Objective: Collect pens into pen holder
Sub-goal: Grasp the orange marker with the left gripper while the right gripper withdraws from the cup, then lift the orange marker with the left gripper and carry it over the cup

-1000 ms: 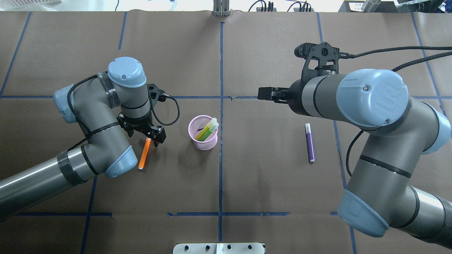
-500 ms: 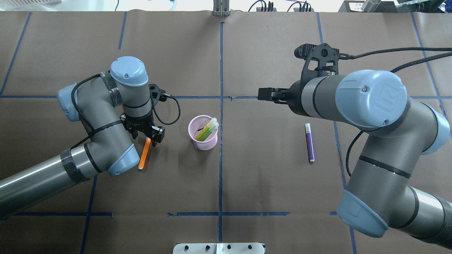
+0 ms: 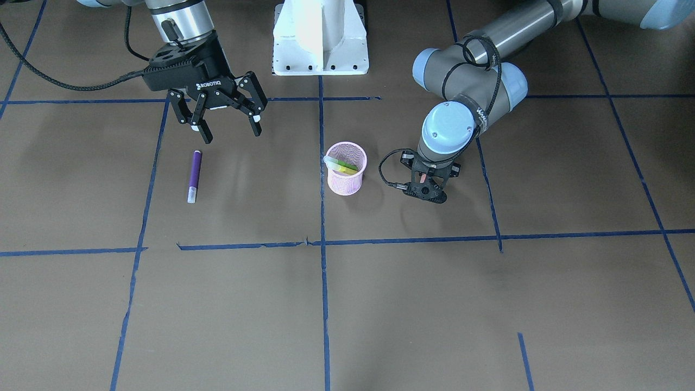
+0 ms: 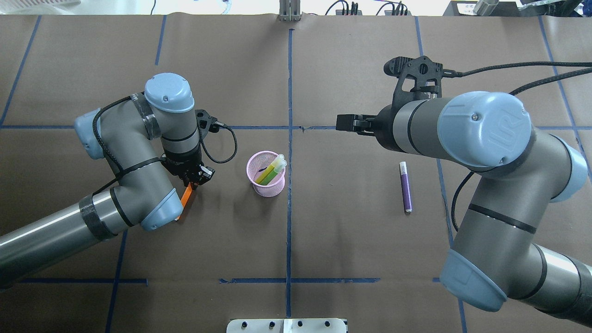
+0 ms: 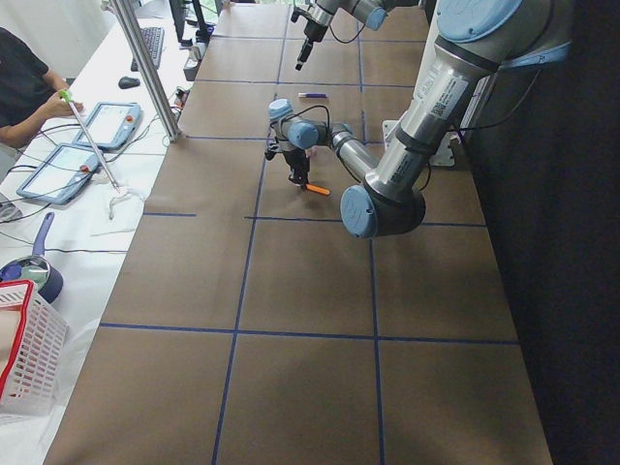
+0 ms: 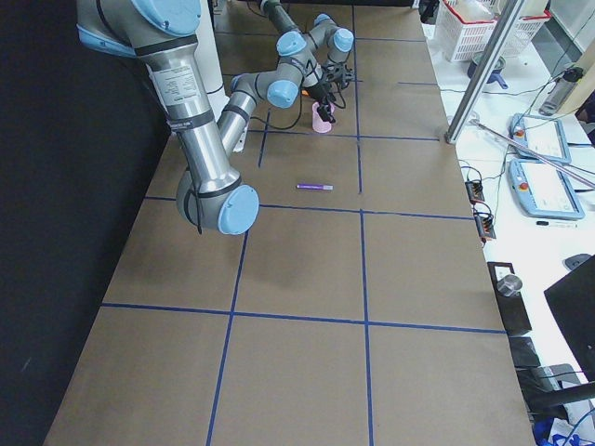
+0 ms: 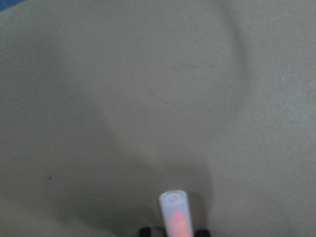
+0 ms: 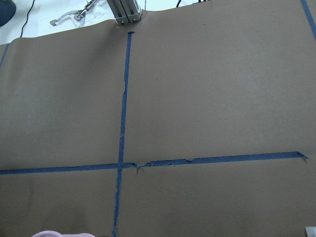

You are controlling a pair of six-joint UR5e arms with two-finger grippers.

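The pink mesh pen holder [image 4: 266, 181] [image 3: 346, 178] stands near the table's middle with the green pen [image 4: 273, 168] [image 3: 340, 164] leaning inside it. My left gripper [image 4: 196, 178] [image 3: 427, 183] is just to its left, pointing down, and is shut on the cap end of the orange pen [image 4: 186, 196] [image 5: 316, 189]. The pen's pale cap [image 7: 175, 213] shows between the fingertips in the left wrist view. The purple pen [image 4: 405, 187] [image 3: 194, 176] lies flat on the table on the right side. My right gripper [image 3: 225, 126] [image 4: 344, 124] hovers open and empty beyond it.
The white robot base [image 3: 320, 38] sits at the table's near edge. Blue tape lines [image 4: 289, 217] cross the brown table cover. The pen holder's rim [image 8: 59, 234] just shows at the bottom of the right wrist view. An operator's desk with tablets [image 5: 58, 165] runs along the far side.
My left gripper has come down over the orange pen's upper end and closed on it; the pen has shifted slightly left. The right arm has hardly moved.
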